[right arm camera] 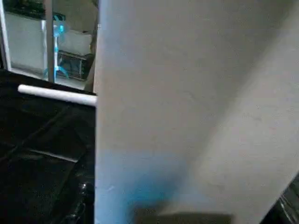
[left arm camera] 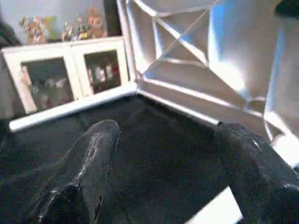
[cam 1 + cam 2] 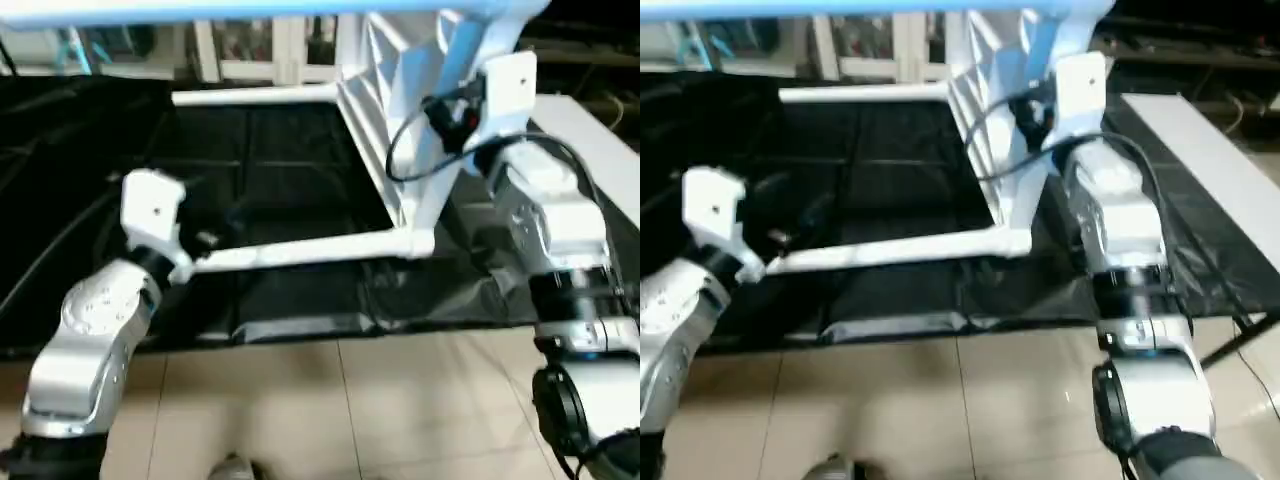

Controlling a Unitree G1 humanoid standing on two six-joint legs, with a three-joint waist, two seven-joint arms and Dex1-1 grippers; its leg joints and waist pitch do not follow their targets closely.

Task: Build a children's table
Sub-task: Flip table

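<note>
The children's table lies on its side on the black work table, its ribbed white top standing up on edge. Its near leg and far leg stretch leftward along the cloth, and a third leg runs across higher up. My left gripper is open just over the free end of the near leg, with black cloth between its fingers. My right wrist is at the top's near upright edge, shut on the top, whose white panel sits right against its camera.
The black cloth of the work table ends at a near edge with tiled floor below. A long white board lies at the right. A white glass-door cabinet stands behind the table.
</note>
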